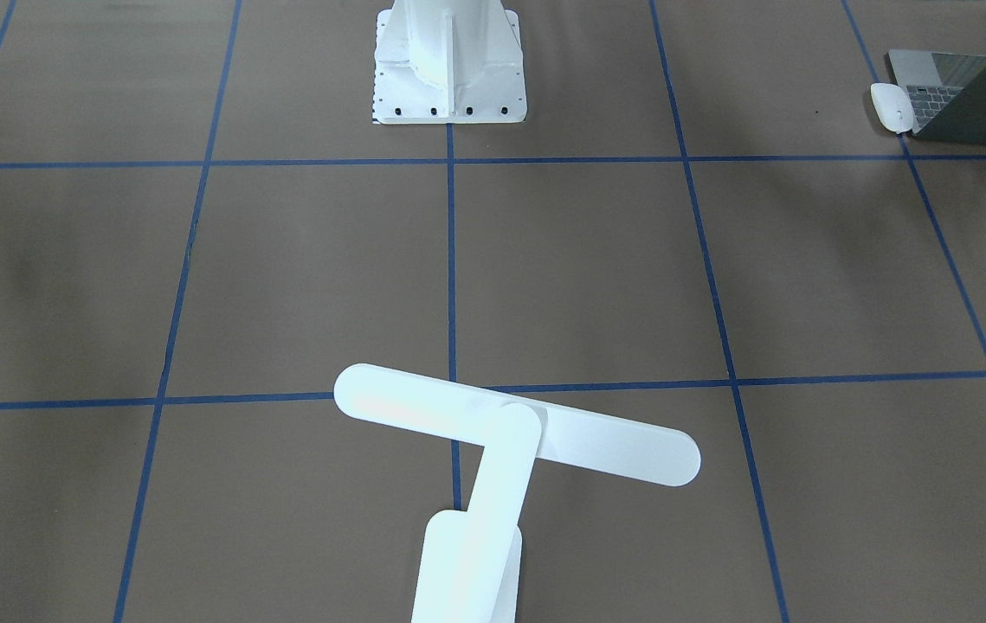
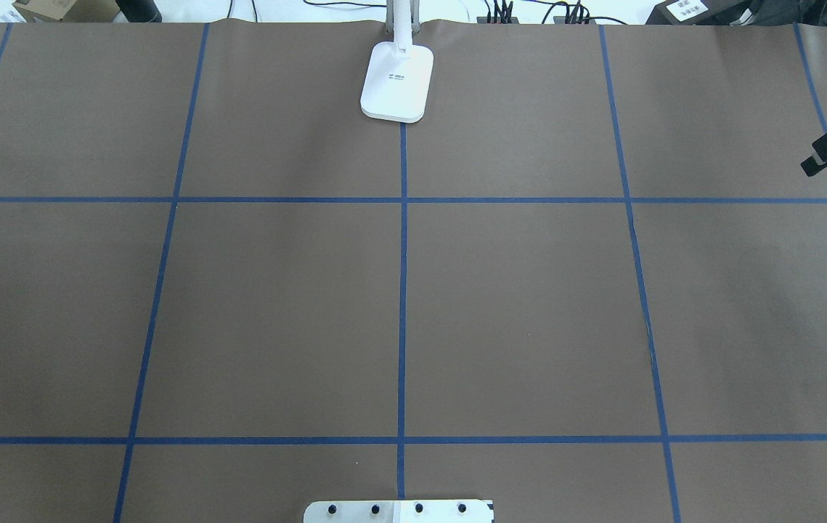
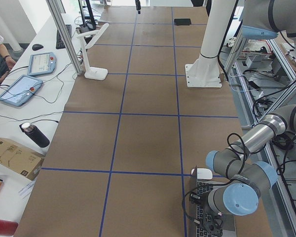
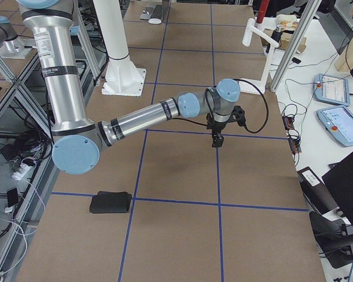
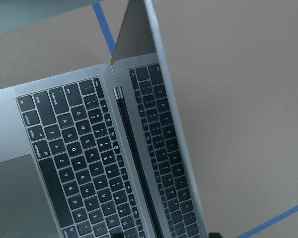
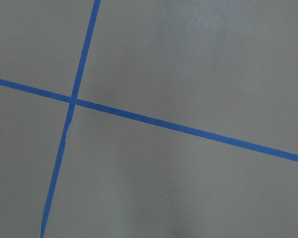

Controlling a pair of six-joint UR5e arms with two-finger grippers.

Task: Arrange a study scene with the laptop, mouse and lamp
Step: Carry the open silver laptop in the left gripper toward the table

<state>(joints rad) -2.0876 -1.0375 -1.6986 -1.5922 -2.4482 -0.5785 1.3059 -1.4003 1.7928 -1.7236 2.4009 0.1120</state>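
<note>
The task looks barely begun: the three things sit on the tabletop, but not yet as one scene. The laptop (image 1: 982, 99) lies well out to the robot's left of the pedestal (image 1: 449, 65), at that end of the tabletop, with its lid already open and the keys showing. The mouse (image 1: 892, 107) lies just beside it, on the pedestal side; whether the two touch I cannot tell. The lamp (image 1: 517, 437) stands upright straight across from the pedestal, at the tabletop's far edge, well apart from both. A black mat (image 4: 110, 202) lies far to the pedestal's right.

The left tool (image 3: 209, 227) hangs close over the laptop's keyboard; it stands open, but just how wide I cannot tell, since no view shows its fingers clearly. The right tool (image 4: 215, 140) points down over bare tabletop, right of the pedestal, carrying nothing that shows; it stands wide open.

What probably remains is bringing laptop, mouse and lamp together, starting with the laptop.
</note>
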